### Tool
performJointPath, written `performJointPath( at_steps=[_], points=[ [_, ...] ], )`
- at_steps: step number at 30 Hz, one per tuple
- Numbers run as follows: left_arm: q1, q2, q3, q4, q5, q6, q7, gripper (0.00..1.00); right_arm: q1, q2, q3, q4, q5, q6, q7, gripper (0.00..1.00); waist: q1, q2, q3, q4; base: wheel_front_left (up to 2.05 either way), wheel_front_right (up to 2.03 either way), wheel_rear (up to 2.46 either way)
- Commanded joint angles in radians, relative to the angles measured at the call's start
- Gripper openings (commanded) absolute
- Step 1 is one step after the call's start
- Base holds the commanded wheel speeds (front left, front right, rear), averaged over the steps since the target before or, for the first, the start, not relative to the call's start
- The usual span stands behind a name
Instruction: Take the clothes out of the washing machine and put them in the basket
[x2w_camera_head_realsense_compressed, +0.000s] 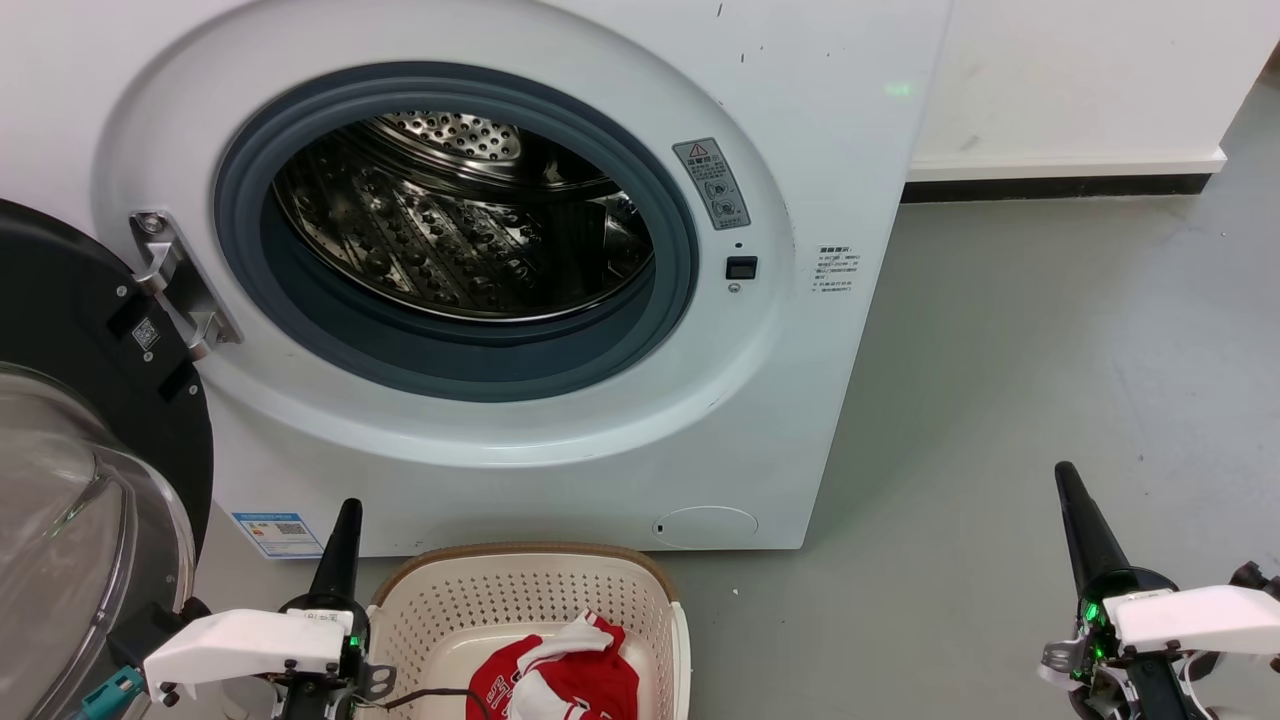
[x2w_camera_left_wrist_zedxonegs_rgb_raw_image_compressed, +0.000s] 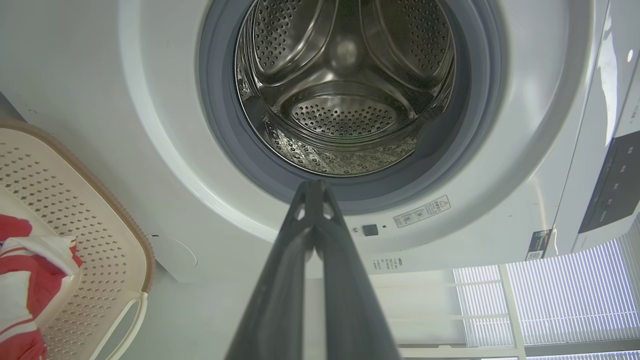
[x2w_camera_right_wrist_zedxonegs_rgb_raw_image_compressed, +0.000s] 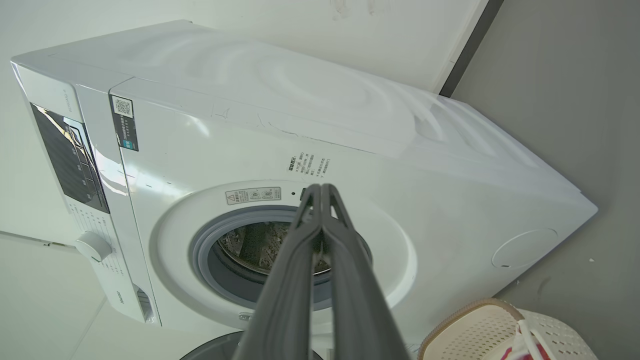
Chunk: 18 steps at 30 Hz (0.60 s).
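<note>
The red jersey with white trim is lying crumpled on the floor of the cream perforated laundry basket. In the left wrist view the same garment is lying against the basket's wall, and in the right wrist view a corner of it is peeking over the brown rim.

The basket is sitting on the grey floor just in front of the white front-loading washing machine, below its porthole. The machine's black-framed glass door is hanging open to the robot's left, and the perforated steel drum is gleaming through the grey-rimmed opening.

The left gripper is hovering just beside the basket's left rim, its fingers pressed together on nothing and pointing at the porthole's lower edge. The right gripper is hanging over the floor well to the right of the basket, its jaws likewise pressed together and gripping nothing.
</note>
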Motion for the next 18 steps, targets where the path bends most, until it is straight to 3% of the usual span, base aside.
performJointPath(
  at_steps=[1, 18],
  points=[
    [-0.019, 0.002, 0.003, -0.002, -0.018, -0.006, 0.007, 0.00, -0.018, -0.003, -0.004, 0.001, 0.019, 0.000, 0.007, 0.00, -0.0001, 0.0000, 0.000, 0.000, 0.00, 0.00, 0.00],
    [-0.034, 0.002, 0.012, 0.012, -0.164, -0.021, 0.041, 0.00, -0.037, 0.001, -0.019, 0.025, 0.153, 0.000, 0.045, 0.00, -0.0001, 0.0000, -0.004, 0.008, 0.00, 0.00, 0.00]
  ],
)
